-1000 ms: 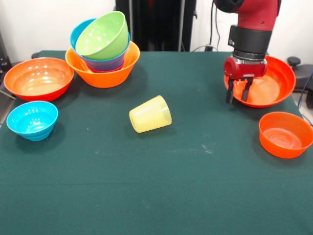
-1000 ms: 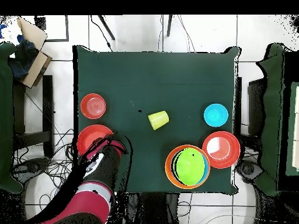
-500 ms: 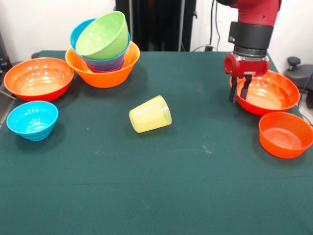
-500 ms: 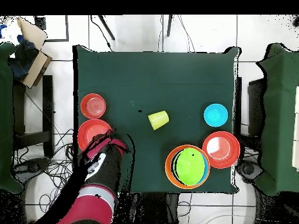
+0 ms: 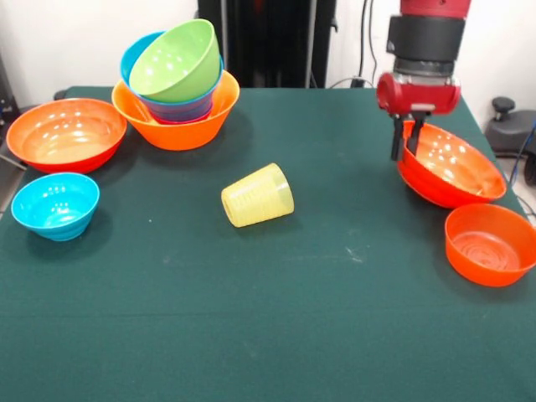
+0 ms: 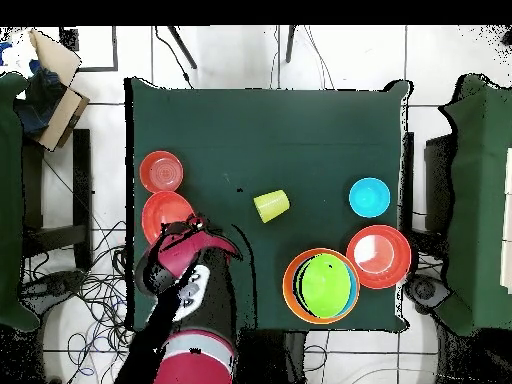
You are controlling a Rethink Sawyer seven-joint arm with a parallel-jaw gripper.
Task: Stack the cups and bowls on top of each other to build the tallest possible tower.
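Observation:
My gripper [image 5: 404,144] is shut on the left rim of a red-orange bowl [image 5: 450,170], which hangs tilted just off the cloth at the right; from above the bowl [image 6: 165,214] shows beside the gripper [image 6: 190,226]. The tower [image 5: 176,84] stands at the back left: a lime green bowl [image 5: 176,59] leans in blue and magenta bowls inside the large light-orange bowl [image 5: 180,127]. The pale-yellow cup [image 5: 258,195] lies on its side mid-table. An orange bowl [image 5: 67,134] and a cyan bowl [image 5: 55,204] sit at the left.
A smaller orange bowl [image 5: 490,244] sits right below the held bowl, close to the table's right edge. Seen from above, the tower [image 6: 321,285] and a red-orange bowl [image 6: 379,256] crowd the robot-side corner. A cardboard box [image 6: 55,85] lies off the table.
The gripper rose with the red-orange bowl's rim pinched, lifting and tilting the bowl. The smaller orange bowl beside it shifted a little toward the table's front edge.

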